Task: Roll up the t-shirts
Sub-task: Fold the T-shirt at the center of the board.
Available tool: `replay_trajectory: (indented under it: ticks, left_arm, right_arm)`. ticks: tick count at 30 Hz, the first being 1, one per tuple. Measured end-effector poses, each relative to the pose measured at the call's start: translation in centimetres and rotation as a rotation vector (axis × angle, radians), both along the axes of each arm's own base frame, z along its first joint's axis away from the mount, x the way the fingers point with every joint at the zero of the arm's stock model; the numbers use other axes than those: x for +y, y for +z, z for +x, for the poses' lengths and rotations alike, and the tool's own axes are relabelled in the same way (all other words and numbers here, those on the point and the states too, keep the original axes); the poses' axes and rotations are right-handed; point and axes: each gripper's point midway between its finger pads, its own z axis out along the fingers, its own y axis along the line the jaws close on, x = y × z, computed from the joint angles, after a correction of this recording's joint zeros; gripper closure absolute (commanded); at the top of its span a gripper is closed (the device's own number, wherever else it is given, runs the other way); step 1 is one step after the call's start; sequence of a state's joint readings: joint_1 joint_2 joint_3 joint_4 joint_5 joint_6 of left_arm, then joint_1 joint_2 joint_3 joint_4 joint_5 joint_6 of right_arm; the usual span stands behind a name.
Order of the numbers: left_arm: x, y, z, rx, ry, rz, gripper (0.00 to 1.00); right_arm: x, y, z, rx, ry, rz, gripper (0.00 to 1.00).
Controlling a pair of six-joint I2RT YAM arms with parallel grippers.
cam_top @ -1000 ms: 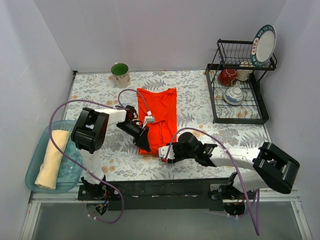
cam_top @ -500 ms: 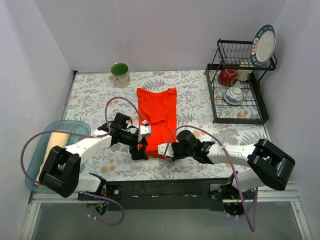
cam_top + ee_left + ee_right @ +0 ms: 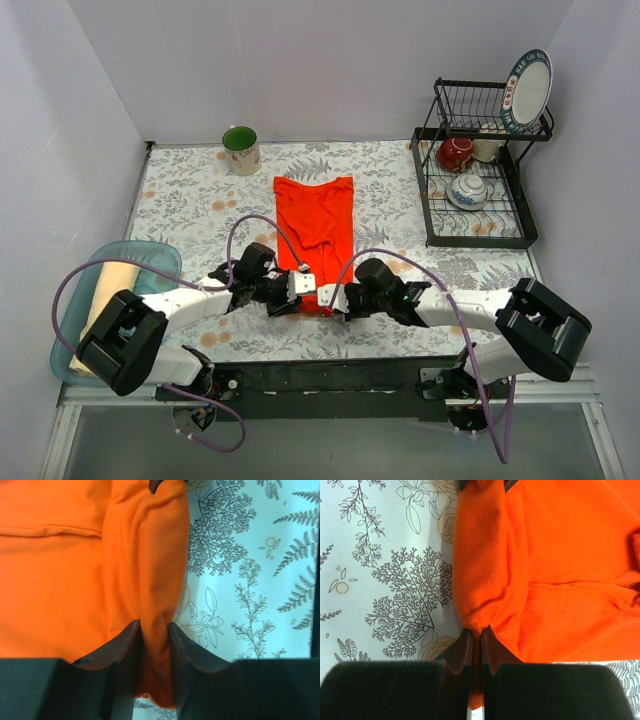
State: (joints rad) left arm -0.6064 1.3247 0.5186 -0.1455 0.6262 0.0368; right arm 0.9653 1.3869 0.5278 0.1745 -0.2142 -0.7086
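Note:
The orange-red t-shirt (image 3: 315, 222), folded into a long strip, lies flat on the patterned table. My left gripper (image 3: 291, 301) is shut on the left end of its near hem, where the cloth bunches between the jaws (image 3: 155, 630). My right gripper (image 3: 333, 300) is shut on the right end of the same hem (image 3: 476, 632). Both wrist views show the hem lifted into a thick fold of orange cloth (image 3: 145, 560) (image 3: 485, 565). The cream-yellow t-shirt (image 3: 112, 280) lies rolled in the blue basin, partly hidden by my left arm.
The blue basin (image 3: 160, 256) sits at the table's left edge. A green mug (image 3: 240, 150) stands at the back left. A black dish rack (image 3: 480, 190) with a plate, cups and a bowl fills the back right.
My left arm dropped slightly at the near hem and closed on it. My right gripper closed on the hem. The near hem is now bunched up.

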Motion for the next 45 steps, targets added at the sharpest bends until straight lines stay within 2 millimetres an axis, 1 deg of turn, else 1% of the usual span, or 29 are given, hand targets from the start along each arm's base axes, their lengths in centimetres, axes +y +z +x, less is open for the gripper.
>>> replay_trajectory:
  ticks: [2,3,4,6,8,12,15,18,22,25,29,33,39,42,43,45]
  left_arm:
    - [-0.1,-0.1,0.2,-0.019,-0.005,0.007,0.79]
    - [-0.1,-0.2,0.2,-0.024,-0.011,0.009,0.84]
    - [-0.1,-0.2,0.2,-0.025,-0.014,0.011,0.87]
    - [-0.1,-0.1,0.0,-0.002,-0.02,0.025,0.92]
    - [-0.3,0.3,-0.2,0.046,-0.028,0.04,0.95]
    - [-0.9,2.2,-0.5,0.185,-0.041,0.055,1.0]
    - [-1.3,3.6,-1.2,0.327,-0.059,0.055,1.0]
    - [-1.4,4.5,-2.5,0.45,-0.078,0.048,1.0]
    - [-1.0,5.1,-4.5,0.579,-0.1,0.039,1.0]
    - [-0.7,4.8,-5.2,0.656,-0.105,0.035,1.0]
    - [-0.4,3.4,-5.2,0.744,-0.087,0.037,1.0]
    - [0.0,1.7,-4.7,0.823,-0.049,0.047,1.0]
    - [0.3,0.2,-3.3,0.879,-0.012,0.062,0.99]
    - [0.5,-0.6,-2.5,0.9,0.002,0.067,0.93]
    - [0.6,-0.7,-2.3,0.909,0.006,0.069,0.86]
    - [0.6,-0.8,-2.1,0.927,0.015,0.074,0.79]
  right_arm:
    - [-0.1,-0.1,0.0,0.012,-0.003,0.0,0.99]
    - [-0.3,-0.1,0.0,0.022,-0.005,-0.002,0.99]
    - [-0.3,-0.1,0.0,0.036,-0.003,-0.003,0.99]
    - [-0.5,0.1,0.1,0.077,-0.003,-0.005,0.99]
    - [-0.8,0.3,0.2,0.151,0.007,-0.013,0.99]
    - [-1.4,1.5,0.6,0.308,0.049,-0.03,0.99]
    - [-1.9,2.9,0.4,0.428,0.093,-0.042,0.99]
    - [-2.5,3.6,-0.5,0.536,0.145,-0.061,0.99]
    - [-2.9,4.4,-2.7,0.699,0.236,-0.085,0.99]
    - [-3.1,4.4,-3.8,0.809,0.273,-0.102,0.99]
    - [-3.1,3.6,-4.1,0.918,0.286,-0.111,0.99]
    - [-2.6,3.0,-3.7,0.963,0.299,-0.11,0.99]
    - [-2.3,1.7,-2.4,1.028,0.286,-0.108,0.99]
    - [-2.2,1.0,-1.8,1.056,0.273,-0.11,0.99]
    - [-2.1,0.8,-1.6,1.062,0.269,-0.11,0.99]
    - [-2.0,0.5,-1.3,1.071,0.264,-0.11,0.99]
